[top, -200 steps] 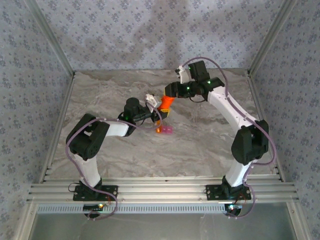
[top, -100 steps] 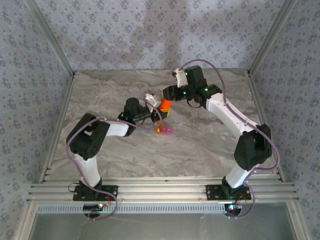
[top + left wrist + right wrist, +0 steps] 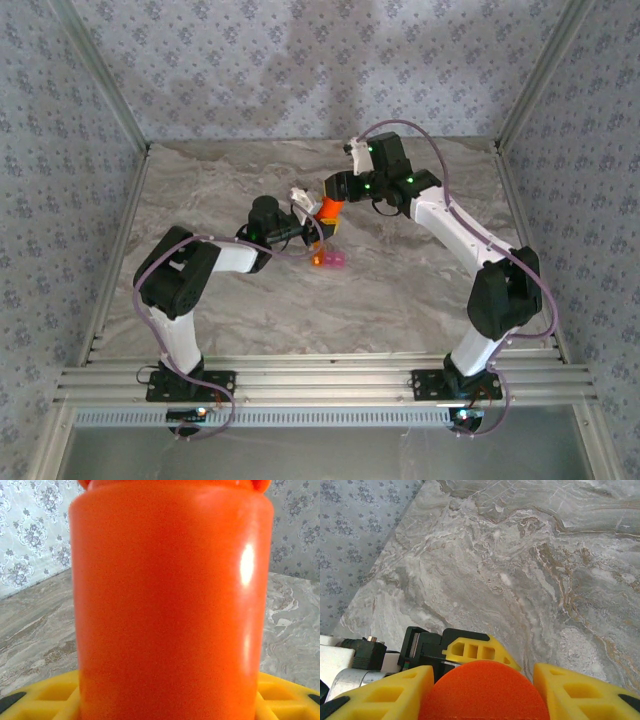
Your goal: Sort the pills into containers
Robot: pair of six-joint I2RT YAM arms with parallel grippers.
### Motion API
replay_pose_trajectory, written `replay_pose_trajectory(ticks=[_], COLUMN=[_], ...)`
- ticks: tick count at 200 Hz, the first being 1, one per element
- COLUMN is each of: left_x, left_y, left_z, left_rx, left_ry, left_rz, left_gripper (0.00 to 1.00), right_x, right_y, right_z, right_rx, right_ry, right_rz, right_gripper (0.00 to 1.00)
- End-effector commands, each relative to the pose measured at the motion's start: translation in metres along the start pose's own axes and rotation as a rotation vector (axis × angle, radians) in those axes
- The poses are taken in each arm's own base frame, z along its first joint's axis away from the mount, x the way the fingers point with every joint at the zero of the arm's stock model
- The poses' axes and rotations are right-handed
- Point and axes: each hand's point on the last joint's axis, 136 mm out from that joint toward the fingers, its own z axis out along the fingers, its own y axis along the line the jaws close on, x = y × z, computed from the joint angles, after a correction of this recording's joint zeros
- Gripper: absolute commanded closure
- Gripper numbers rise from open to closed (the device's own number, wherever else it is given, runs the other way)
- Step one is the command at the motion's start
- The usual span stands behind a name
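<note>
Containers (image 3: pixel 328 260) lie on table (image 3: pixel 250 310), just nearer than left gripper (image 3: pixel 320 228); we see it clamped on bottle (image 3: pixel 170 600) body. Beyond, right gripper (image 3: pixel 337 192) pinches cap (image 3: pixel 482 690). We judge uncapping: twist squarely, body gripped firm, no tipping.

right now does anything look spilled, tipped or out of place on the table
Nothing stands out. The orange bottle is gripped from both sides, the left fingers on its body and the right fingers at its cap. The containers sit flat on the table close by, and nothing looks spilled around them.
</note>
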Motion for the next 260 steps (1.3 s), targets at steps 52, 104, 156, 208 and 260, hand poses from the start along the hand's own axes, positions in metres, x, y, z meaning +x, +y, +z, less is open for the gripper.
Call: replay_pose_trajectory(ticks=[52, 104, 156, 208, 260], left_x=[-0.046, -0.045, -0.041, -0.040, -0.040], left_y=[0.008, 0.008, 0.009, 0.010, 0.012], left_z=[-0.003, -0.002, -0.001, 0.000, 0.001], left_rx=[-0.026, -0.023, -0.024, -0.026, -0.028], left_ry=[-0.137, -0.136, -0.129, -0.128, -0.128], left_rz=[0.076, 0.075, 0.069, 0.069, 0.067], left_gripper=[1.00, 1.00, 1.00, 1.00, 1.00], right_x=[0.010, 0.000, -0.023, -0.043, -0.049], right_y=[-0.005, -0.003, 0.004, 0.000, 0.002], right_z=[-0.002, -0.009, -0.022, -0.048, -0.067], right_rx=[0.026, 0.017, -0.021, -0.042, -0.077], right_ry=[0.053, 0.025, -0.028, -0.109, -0.159], right_rz=[0.072, 0.078, 0.081, 0.091, 0.084], right_gripper=[0.38, 0.29, 0.19, 0.11, 0.11])
